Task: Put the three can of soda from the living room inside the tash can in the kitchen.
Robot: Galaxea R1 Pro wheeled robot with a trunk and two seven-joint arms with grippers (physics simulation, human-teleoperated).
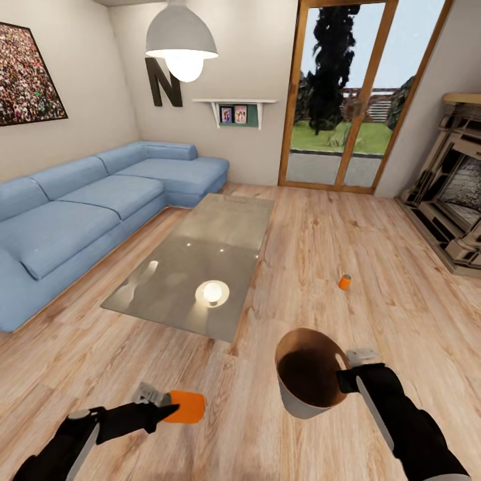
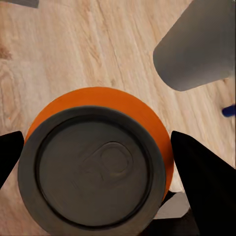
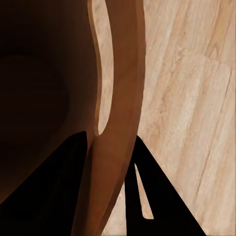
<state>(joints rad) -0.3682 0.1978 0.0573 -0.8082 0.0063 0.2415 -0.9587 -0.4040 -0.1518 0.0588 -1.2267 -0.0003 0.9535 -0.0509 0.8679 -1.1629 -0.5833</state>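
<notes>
My left gripper (image 1: pixel 168 405) is shut on an orange can of soda (image 1: pixel 186 407) held sideways low over the wood floor; in the left wrist view its silver top (image 2: pixel 93 167) sits between the black fingers (image 2: pixel 206 182). In my right gripper (image 1: pixel 349 375), shut on the rim, hangs the tash can (image 1: pixel 300 394), pale grey outside and brown inside. The right wrist view has the rim (image 3: pixel 120 93) pinched between the fingers. A second orange can (image 1: pixel 345 282) stands on the floor ahead to the right. A small dark blue object (image 2: pixel 228 110) lies by the bin's grey wall (image 2: pixel 196 49).
A low glass coffee table (image 1: pixel 200 267) stands ahead on the left, with a blue sectional sofa (image 1: pixel 80 214) beyond it. A stone fireplace (image 1: pixel 454 200) lines the right wall and glass doors (image 1: pixel 341 100) stand at the back. Open plank floor runs between the table and the fireplace.
</notes>
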